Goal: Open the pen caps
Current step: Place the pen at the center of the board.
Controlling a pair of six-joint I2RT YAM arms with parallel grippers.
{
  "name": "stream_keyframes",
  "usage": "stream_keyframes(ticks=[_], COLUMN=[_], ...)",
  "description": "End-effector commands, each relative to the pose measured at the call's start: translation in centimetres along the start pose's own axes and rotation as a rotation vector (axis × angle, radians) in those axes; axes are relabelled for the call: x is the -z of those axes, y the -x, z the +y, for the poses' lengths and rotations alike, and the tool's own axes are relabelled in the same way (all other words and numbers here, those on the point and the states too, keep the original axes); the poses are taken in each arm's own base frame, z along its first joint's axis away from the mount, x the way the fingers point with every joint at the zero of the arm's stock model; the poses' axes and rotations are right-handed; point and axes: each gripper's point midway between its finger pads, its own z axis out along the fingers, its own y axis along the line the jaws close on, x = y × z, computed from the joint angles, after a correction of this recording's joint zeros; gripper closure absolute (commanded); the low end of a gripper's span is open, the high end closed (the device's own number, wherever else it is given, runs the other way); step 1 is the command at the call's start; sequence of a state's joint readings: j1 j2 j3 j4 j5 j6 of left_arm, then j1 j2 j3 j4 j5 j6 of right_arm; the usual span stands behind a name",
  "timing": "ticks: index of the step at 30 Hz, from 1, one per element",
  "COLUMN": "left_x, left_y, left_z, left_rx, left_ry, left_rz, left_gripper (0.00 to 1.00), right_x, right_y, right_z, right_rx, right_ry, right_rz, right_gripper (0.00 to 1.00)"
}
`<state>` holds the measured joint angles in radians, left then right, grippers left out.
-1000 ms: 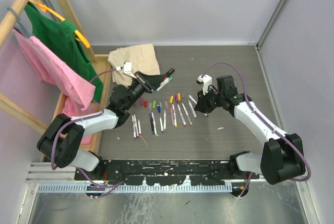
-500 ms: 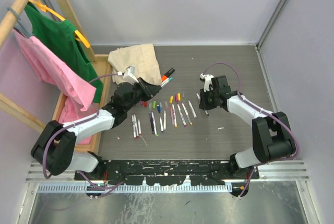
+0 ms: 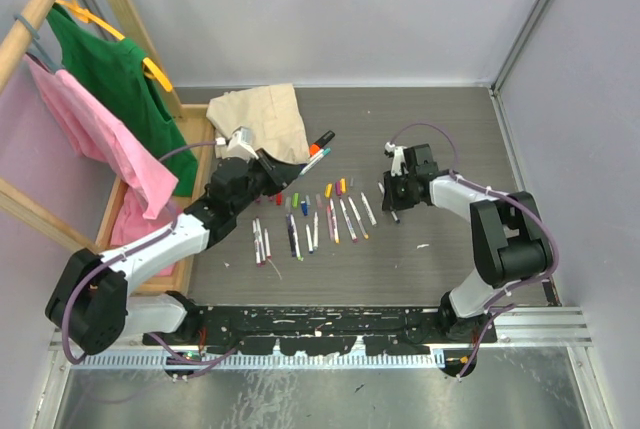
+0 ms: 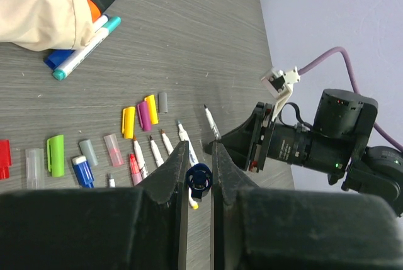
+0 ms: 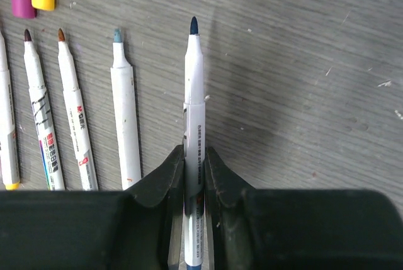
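Observation:
In the left wrist view my left gripper (image 4: 200, 149) is shut on a dark blue pen cap (image 4: 200, 179), held above the table. Loose pen caps lie in a row below it: yellow (image 4: 128, 122), magenta (image 4: 143, 116), grey (image 4: 163, 102), green (image 4: 55, 155). My right gripper (image 5: 194, 151) is shut on an uncapped white pen (image 5: 194, 87) with a dark blue tip, held low over the table beside other uncapped pens (image 5: 126, 119). From above, the left gripper (image 3: 290, 171) hangs over the caps (image 3: 318, 194) and the right gripper (image 3: 392, 199) is at the row's right end.
A thick black marker with an orange cap (image 3: 322, 139) and a teal-capped pen (image 3: 312, 157) lie beside a beige cloth (image 3: 262, 114). A wooden rack (image 3: 40, 9) with green and pink clothes and a wooden tray (image 3: 190, 239) stand at the left. Grey walls enclose the table.
The right arm has folded in, keeping the pen low beside the row's right end. The left gripper has drawn back slightly to the left with the blue cap.

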<state>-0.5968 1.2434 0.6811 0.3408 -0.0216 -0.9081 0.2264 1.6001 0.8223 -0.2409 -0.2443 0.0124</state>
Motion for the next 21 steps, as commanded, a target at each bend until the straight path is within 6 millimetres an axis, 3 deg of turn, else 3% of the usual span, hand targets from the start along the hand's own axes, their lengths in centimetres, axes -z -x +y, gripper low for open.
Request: stream_keyframes(ticks=[1,6,14,21], left_x=[0.0,-1.2,-2.6,-5.2], left_y=[0.0,-2.0,-3.5,-6.4], left_z=[-1.8,-1.6,-2.1,-2.2], left_rx=[-0.002,-0.012,-0.031,-0.098], left_ry=[-0.069,-0.067,-0.056,0.032], left_rz=[0.021,0.093,0.128,0.209], left_gripper=[1.00,1.00,1.00,1.00], right_x=[-0.3,-0.6,-0.4,1.2], right_y=[1.6,1.1,1.2,2.6], right_z=[-0.3,-0.4,-0.5,0.5], right_rx=[-0.019,-0.029,-0.034,-0.011], right_ry=[0.015,0.032,0.046,0.111], right_rz=[-0.024,0.013,0.022,-0.016], right_gripper=[0.76,0.71,0.66,0.57])
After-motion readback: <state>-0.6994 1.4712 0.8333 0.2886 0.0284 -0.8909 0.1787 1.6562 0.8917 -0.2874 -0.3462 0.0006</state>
